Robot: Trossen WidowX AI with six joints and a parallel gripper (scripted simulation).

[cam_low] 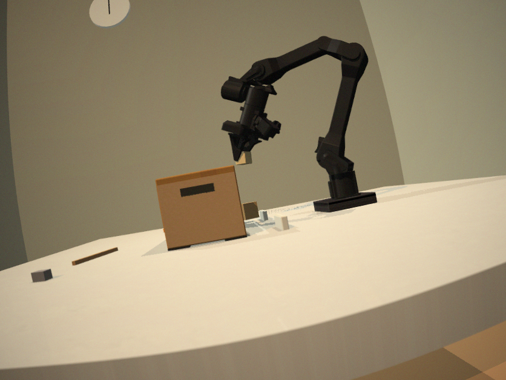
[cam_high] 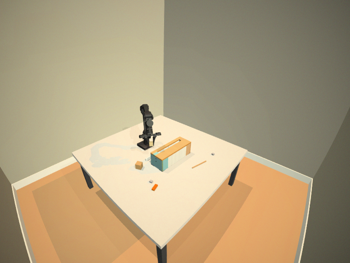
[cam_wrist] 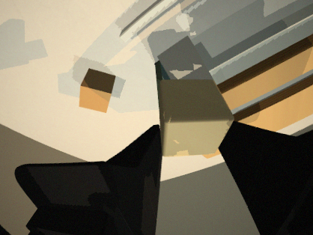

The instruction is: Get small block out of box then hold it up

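Observation:
My gripper [cam_high: 151, 140] [cam_low: 240, 153] [cam_wrist: 186, 126] is shut on the small pale tan block [cam_high: 151, 143] [cam_low: 244, 158] [cam_wrist: 195, 111]. It holds the block in the air, a little above the level of the box's top and off the box's end nearest the arm's base. The long box [cam_high: 171, 153] [cam_low: 200, 208] [cam_wrist: 276, 78] has an orange slotted top, a teal end and pale clear front panels. It stands upright on the table [cam_high: 175, 203] [cam_low: 327, 265].
A brown cube [cam_high: 138, 165] [cam_low: 249, 210] [cam_wrist: 96, 90] lies on the table by the box's teal end. A small white piece [cam_high: 146, 159] [cam_low: 281, 222] lies close by. Farther off are a thin stick [cam_high: 199, 164] [cam_low: 94, 256], two grey bits [cam_high: 150, 180] [cam_high: 212, 153] and an orange bit [cam_high: 154, 186].

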